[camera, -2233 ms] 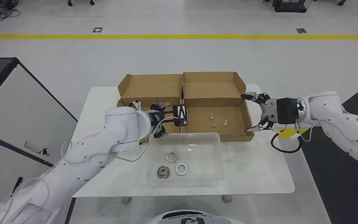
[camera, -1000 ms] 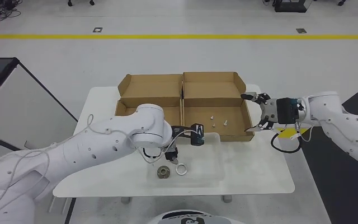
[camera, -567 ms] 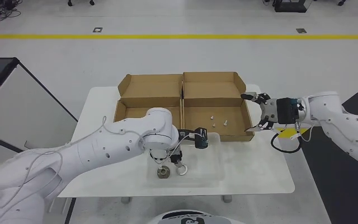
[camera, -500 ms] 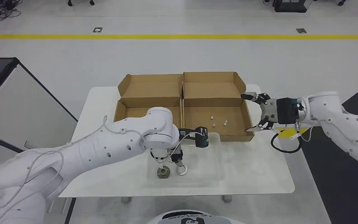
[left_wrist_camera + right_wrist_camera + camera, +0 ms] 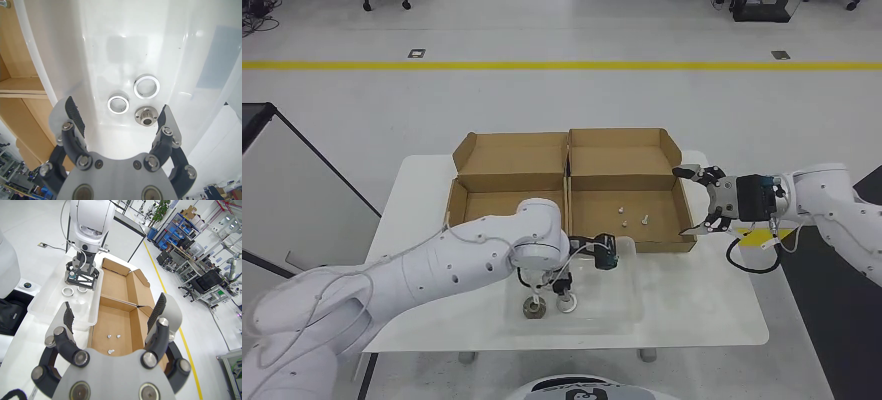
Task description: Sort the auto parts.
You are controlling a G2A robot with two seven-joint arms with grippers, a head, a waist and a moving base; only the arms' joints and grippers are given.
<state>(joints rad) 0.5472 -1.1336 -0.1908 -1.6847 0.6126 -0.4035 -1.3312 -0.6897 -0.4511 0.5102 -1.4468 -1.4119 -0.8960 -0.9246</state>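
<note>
Holds left gripper (image 5: 116, 101) wide open, empty, over silver ring nearer cardboard box, seemingly for pickup; right gripper (image 5: 114, 299) also open, empty.

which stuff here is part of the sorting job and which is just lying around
Job: rings, hub, tray, bolts, boxes, left gripper and right gripper, both open.

Lying about: black bag, yellow floor line, shelves.

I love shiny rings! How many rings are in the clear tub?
2. The first ring lies nearer the cardboard box; the second ring lies beside it, not touching. Both lie flat in the tub. The left gripper hides some tub floor.
</note>
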